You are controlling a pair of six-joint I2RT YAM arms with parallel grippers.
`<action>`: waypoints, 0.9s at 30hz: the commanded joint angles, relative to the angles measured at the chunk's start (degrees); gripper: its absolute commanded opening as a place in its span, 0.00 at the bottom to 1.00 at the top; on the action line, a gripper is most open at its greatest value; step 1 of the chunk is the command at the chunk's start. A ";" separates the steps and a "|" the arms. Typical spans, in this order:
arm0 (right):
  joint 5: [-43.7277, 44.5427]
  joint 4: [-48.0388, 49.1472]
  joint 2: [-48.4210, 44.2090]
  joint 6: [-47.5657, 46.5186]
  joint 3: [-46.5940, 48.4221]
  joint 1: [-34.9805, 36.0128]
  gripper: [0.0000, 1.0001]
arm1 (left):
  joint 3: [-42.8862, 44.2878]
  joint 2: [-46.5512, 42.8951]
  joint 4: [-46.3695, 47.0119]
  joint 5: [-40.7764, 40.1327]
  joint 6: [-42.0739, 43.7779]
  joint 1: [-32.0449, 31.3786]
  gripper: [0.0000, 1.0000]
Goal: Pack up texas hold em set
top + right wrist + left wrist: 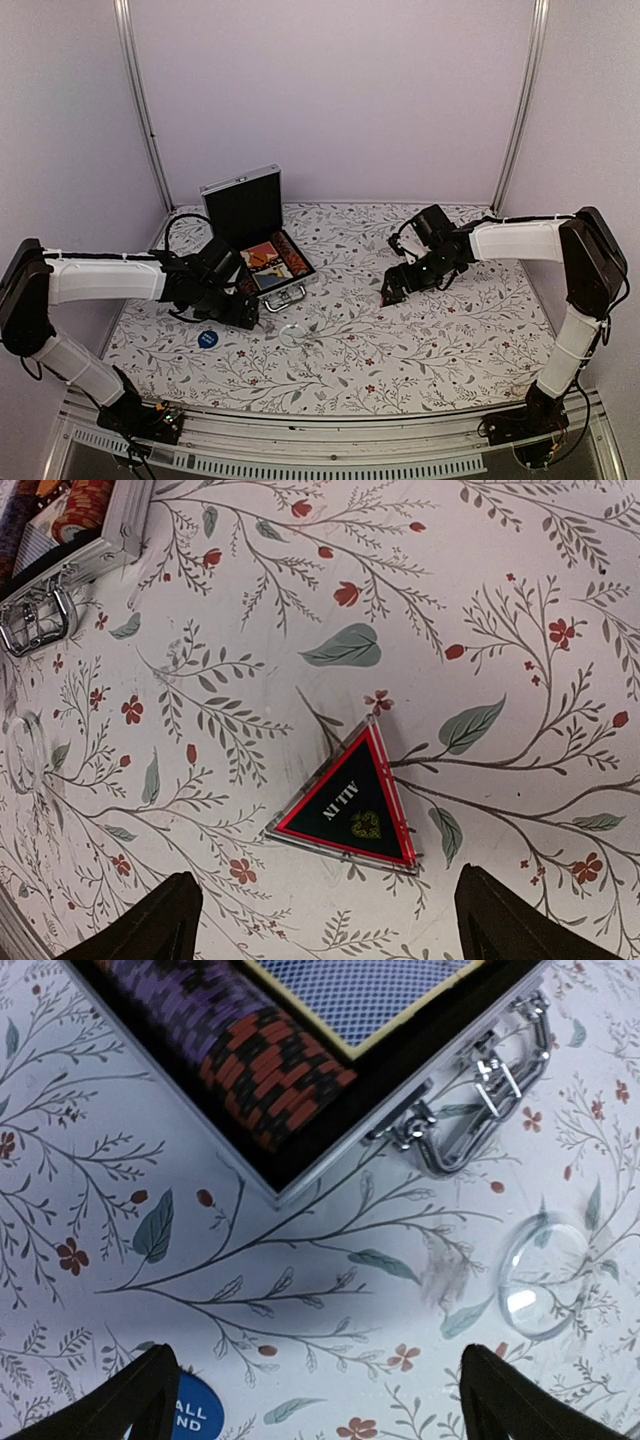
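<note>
Silver briefcase (pixel 262 250) sits open toward the table's (pixel 420 340) far-left corner, chips (pixel 270 1060) and card deck (pixel 370 995) inside. My left gripper (pixel 320 1400) hangs wide and empty near its handle (pixel 480 1090), and my right gripper (pixel 325 920) is spread wide over the triangular all-in token (pixel 350 805), probably lined up to straddle it.

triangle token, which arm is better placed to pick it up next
Right, likely. The right claw is open over the triangle token, centred between its fingers in the wrist view. The left claw is off by the case.
</note>
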 commanded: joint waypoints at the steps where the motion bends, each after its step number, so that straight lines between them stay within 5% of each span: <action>1: -1.17 2.65 -2.05 0.67 -0.83 -0.23 0.92 | -2.90 -2.40 -2.14 -1.92 -3.90 2.88 1.00; 27: -5.02 5.17 -0.55 -2.77 -0.31 -0.17 0.92 | -11.22 -0.73 -3.12 -0.35 -11.72 7.47 0.78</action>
